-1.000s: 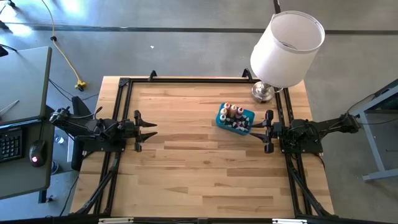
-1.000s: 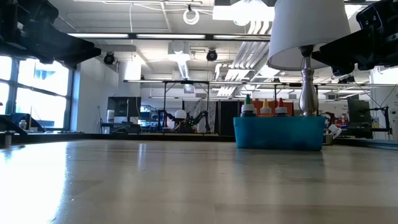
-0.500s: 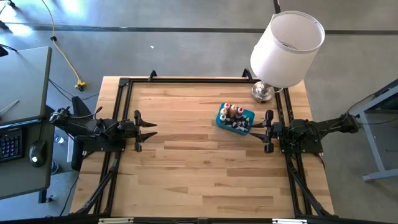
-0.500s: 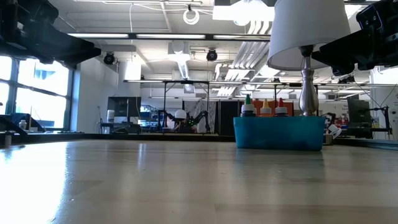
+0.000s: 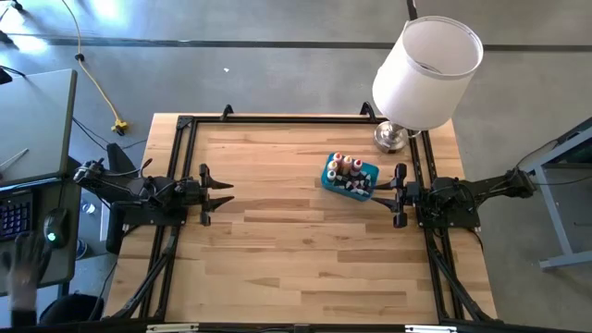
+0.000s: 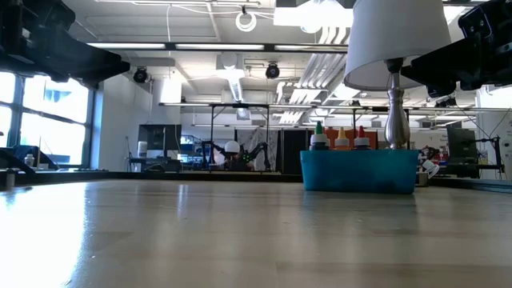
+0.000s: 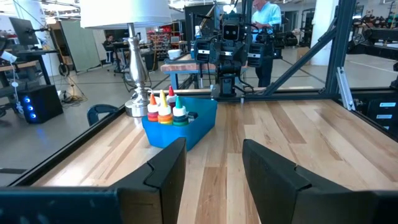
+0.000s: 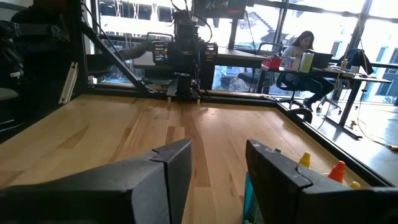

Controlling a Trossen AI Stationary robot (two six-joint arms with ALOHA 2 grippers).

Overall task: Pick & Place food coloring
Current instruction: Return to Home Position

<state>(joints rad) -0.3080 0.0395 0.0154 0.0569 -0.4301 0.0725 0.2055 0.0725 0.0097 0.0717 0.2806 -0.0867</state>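
Food coloring bottles [image 5: 347,169] sit in bin [image 5: 326,175]. Left claw [image 5: 220,193] and right claw [image 5: 384,195] both released, empty. Advice: back the right one straight off, clear of bin.

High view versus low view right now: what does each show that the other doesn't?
Only high: the whole of the left gripper and right gripper, both open, at opposite sides of the table, the right one next to the bin. Only low: the bin's side wall, three bottles poking above its rim, and the room behind. Both: bin, bottles, lamp, table and part of each gripper.
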